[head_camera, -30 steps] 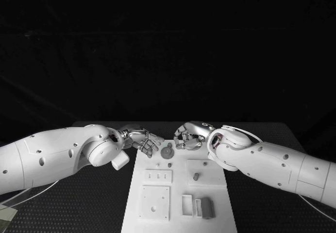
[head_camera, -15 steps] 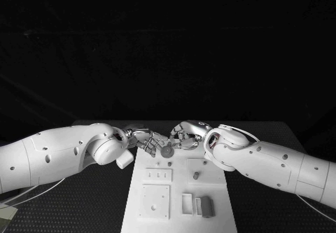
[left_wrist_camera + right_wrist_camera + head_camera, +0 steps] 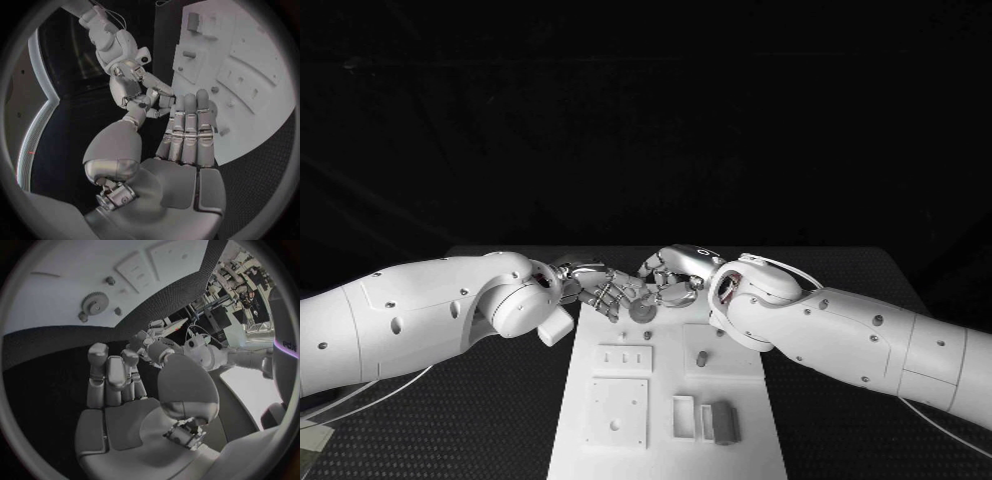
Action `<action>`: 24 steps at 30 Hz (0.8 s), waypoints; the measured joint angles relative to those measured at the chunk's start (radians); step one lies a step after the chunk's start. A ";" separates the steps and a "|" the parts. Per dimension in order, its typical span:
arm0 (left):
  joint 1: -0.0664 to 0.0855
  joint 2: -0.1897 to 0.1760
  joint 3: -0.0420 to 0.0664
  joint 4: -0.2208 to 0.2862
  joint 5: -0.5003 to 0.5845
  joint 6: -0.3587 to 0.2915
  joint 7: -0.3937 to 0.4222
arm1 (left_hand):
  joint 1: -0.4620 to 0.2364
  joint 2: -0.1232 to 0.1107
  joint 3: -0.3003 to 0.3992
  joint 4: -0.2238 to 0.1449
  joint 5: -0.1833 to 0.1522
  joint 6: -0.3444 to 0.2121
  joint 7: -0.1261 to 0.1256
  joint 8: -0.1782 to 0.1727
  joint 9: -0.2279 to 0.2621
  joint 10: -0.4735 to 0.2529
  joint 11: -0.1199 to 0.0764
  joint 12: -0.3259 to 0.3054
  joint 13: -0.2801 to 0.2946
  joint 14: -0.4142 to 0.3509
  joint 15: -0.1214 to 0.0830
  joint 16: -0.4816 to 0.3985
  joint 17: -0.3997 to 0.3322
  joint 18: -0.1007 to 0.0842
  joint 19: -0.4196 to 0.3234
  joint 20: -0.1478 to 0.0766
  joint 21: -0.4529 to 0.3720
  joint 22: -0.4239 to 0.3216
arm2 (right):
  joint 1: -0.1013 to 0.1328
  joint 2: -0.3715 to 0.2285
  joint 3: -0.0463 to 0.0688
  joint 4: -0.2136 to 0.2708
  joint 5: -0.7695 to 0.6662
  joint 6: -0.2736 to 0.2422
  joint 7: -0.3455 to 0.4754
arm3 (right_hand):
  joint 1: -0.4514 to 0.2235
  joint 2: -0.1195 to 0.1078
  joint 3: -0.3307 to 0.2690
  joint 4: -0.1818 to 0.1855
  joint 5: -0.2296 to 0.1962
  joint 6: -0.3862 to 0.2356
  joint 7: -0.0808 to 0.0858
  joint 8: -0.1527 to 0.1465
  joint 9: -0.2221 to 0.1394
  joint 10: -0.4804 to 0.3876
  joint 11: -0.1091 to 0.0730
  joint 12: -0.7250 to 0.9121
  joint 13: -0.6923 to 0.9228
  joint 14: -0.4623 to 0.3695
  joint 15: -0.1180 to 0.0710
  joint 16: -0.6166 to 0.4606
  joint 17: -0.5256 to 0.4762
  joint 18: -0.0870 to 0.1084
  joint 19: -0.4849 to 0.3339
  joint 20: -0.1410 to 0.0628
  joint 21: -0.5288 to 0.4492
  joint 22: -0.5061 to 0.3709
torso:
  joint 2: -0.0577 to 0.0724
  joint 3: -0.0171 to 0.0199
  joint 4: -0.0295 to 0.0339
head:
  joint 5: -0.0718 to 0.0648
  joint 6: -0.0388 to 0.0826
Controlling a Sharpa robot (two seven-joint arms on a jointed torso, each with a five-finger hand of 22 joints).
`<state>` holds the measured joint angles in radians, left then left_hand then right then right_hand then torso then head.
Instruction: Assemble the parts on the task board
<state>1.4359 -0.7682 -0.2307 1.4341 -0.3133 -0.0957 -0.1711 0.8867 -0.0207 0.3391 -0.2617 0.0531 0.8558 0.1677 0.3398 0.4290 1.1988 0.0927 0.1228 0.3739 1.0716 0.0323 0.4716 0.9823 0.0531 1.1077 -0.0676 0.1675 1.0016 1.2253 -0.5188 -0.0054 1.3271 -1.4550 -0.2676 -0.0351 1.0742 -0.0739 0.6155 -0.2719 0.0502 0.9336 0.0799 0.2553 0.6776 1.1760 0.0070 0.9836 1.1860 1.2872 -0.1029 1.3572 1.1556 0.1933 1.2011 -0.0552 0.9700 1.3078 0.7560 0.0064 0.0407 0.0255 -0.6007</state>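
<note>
A black table [image 3: 862,400] is seen under a dark backdrop, with the white board [image 3: 733,460] laid down its middle. A grey gear [image 3: 643,311] sits flat at the board's far end, small grey parts nearer. Both hands are empty: the left hand [image 3: 596,289] with fingers stretched flat, the right hand [image 3: 672,279] with fingers curled. Compared with a second ago, they've been brought closer together over the gear.

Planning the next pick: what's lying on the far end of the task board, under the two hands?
A small gear lies flat on the task board between the left hand and right hand. Small pegs stand near it. The board beneath the fingers is covered.
</note>
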 measured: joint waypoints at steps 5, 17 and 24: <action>0.000 0.003 0.000 0.000 -0.001 0.000 -0.001 | 0.000 0.000 0.000 0.000 0.000 0.004 0.004 0.000 -0.001 0.000 0.000 0.000 0.005 0.000 0.000 0.000 0.000 0.000 0.000 0.000 0.000 0.003 | 0.000 0.008 0.000 -0.001 0.000 0.000 -0.001 | 0.000 0.000 0.000 0.000 0.000 0.000 0.000 0.000 0.000 0.000 0.000 0.000 0.000 0.000 0.000 0.000 0.000 0.000 0.000 0.000 0.000 0.000 | 0.000 -0.0005 0.0000 | -0.001 -0.001; -0.001 0.006 -0.001 -0.002 -0.002 -0.002 0.000 | 0.000 0.000 -0.003 -0.003 0.000 0.014 0.000 0.000 -0.001 0.004 -0.004 0.000 0.015 0.000 0.000 0.008 0.000 -0.007 0.004 -0.004 0.000 0.008 | 0.001 0.022 0.001 -0.009 0.000 0.000 -0.005 | 0.000 0.000 0.000 0.000 0.000 0.000 0.000 -0.004 0.003 0.000 0.000 0.000 -0.001 0.002 0.002 0.000 0.000 0.000 0.000 0.000 0.000 0.000 | 0.000 -0.0007 -0.0006 | -0.006 0.000; -0.001 0.006 -0.002 -0.001 0.001 -0.012 0.000 | 0.000 0.000 0.000 -0.006 0.000 0.014 0.000 0.000 -0.002 0.004 -0.004 0.000 0.019 0.000 0.000 0.008 0.000 -0.009 0.004 -0.004 0.000 0.010 | 0.001 0.026 0.002 -0.011 0.002 0.000 -0.008 | 0.000 0.000 0.000 0.000 0.000 0.000 0.000 -0.006 0.001 0.000 0.000 0.000 -0.001 0.002 0.002 0.000 0.000 0.000 0.005 -0.002 0.000 0.000 | 0.000 -0.0002 -0.0004 | -0.007 -0.002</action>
<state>1.4346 -0.7621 -0.2323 1.4335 -0.3119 -0.1073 -0.1714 0.8867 -0.0208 0.3392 -0.2673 0.0531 0.8701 0.1678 0.3400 0.4268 1.2026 0.0891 0.1228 0.3930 1.0717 0.0323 0.4800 0.9822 0.0438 1.1118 -0.0715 0.1675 1.0114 1.2263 -0.4924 -0.0036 1.3157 -1.4532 -0.2678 -0.0427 1.0742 -0.0739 0.6155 -0.2719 0.0502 0.9337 0.0800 0.2495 0.6790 1.1760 0.0070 0.9835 1.1852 1.2895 -0.1007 1.3571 1.1555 0.1933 1.2062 -0.0570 0.9699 1.3076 0.7561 0.0062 0.0404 0.0183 -0.6027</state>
